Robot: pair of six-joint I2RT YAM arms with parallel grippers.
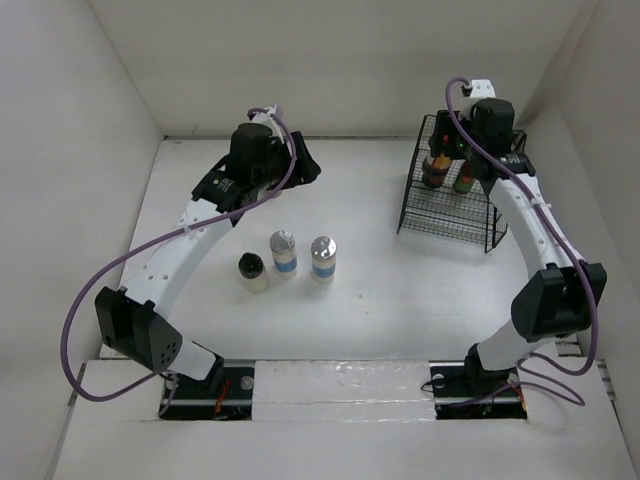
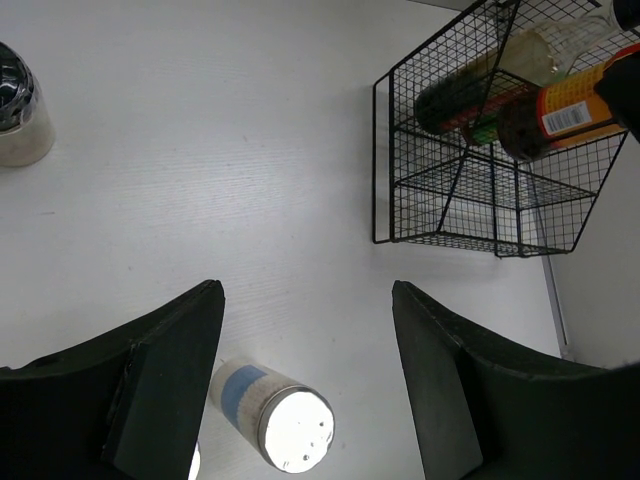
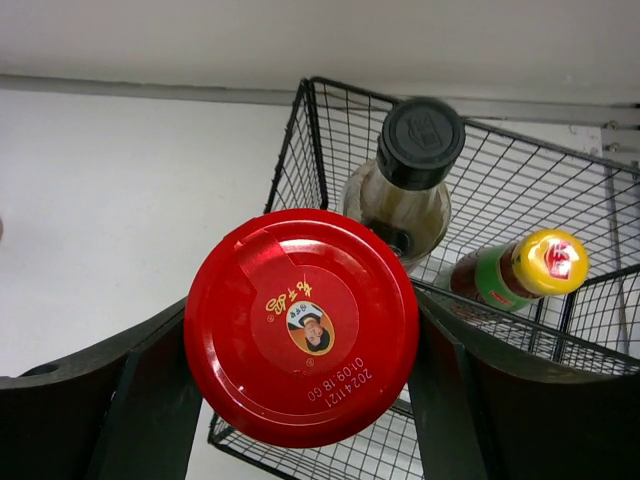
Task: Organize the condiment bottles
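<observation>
My right gripper (image 3: 302,350) is shut on the red-lidded dark jar (image 3: 300,325) and holds it in the left part of the black wire basket (image 3: 296,150). A black-capped bottle (image 3: 420,145) and a yellow-capped, green-necked bottle (image 3: 535,265) stand in the basket beside it. On the table stand a black-capped jar (image 1: 252,271) and two silver-capped blue-labelled shakers (image 1: 284,253) (image 1: 323,258). My left gripper (image 2: 305,300) is open and empty above the table, with one shaker (image 2: 272,412) below it. In the top view it (image 1: 303,165) hangs behind the three jars.
The basket (image 1: 420,215) stands at the back right, close to the right wall. White walls enclose the table at the back and on both sides. Another black-capped jar (image 2: 20,110) shows at the left wrist view's upper left edge.
</observation>
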